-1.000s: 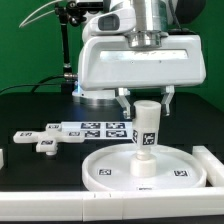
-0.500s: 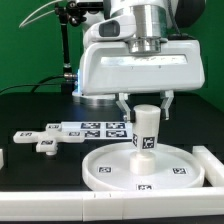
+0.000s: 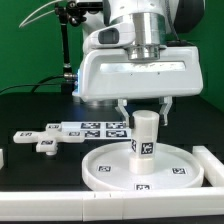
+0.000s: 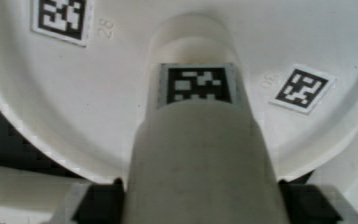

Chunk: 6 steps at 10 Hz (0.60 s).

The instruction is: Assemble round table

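Note:
The large round disc (image 3: 100,172) lies rim up at the table's front. The short thick leg (image 3: 146,142) stands upright at its centre, with a tag on its side. My gripper (image 3: 145,112) hangs straight above, and its fingers (image 3: 122,106) reach down beside the leg's top. In the wrist view the leg (image 4: 197,150) fills the space between the two dark pads (image 4: 101,200), which press on both its sides, with the disc (image 4: 87,110) below. The gripper (image 4: 197,205) is shut on the leg. The cross-shaped piece (image 3: 44,142) lies apart at the exterior view's left.
The marker board (image 3: 95,128) lies behind the disc. A white rail block (image 3: 211,166) lies along the exterior view's right of the disc, and another (image 3: 3,158) sits at the left edge. The arm's base and cables stand at the back.
The gripper and the leg have moved down together toward the disc's centre. The leg's tag has shifted a little downward.

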Available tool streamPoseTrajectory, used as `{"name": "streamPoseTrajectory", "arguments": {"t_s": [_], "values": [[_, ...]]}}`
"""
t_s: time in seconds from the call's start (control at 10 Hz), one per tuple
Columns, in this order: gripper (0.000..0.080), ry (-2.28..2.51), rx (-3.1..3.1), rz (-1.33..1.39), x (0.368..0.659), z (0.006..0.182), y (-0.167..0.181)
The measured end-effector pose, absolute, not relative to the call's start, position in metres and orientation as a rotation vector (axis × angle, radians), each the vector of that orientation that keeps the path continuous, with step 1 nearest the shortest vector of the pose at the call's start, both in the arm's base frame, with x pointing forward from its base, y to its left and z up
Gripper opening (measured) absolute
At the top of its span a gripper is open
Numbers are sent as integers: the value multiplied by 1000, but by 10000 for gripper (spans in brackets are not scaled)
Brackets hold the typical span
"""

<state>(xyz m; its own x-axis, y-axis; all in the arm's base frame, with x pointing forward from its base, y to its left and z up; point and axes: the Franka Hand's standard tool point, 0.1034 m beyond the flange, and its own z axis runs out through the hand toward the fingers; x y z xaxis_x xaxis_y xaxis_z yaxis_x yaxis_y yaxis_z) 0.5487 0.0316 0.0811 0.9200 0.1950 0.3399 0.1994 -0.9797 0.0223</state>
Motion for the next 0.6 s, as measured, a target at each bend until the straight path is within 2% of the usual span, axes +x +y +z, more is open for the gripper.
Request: {"name": "streamPoseTrajectory", "arguments": {"t_s": [0.1,0.2,0.3,0.6], "values": [[409,-315,-3066,-540,549,81,32],[534,-315,-3066,-540,549,81,32],[613,-315,-3066,-539,549,81,32],[647,-301,-3069,-508,549,85,26]]}}
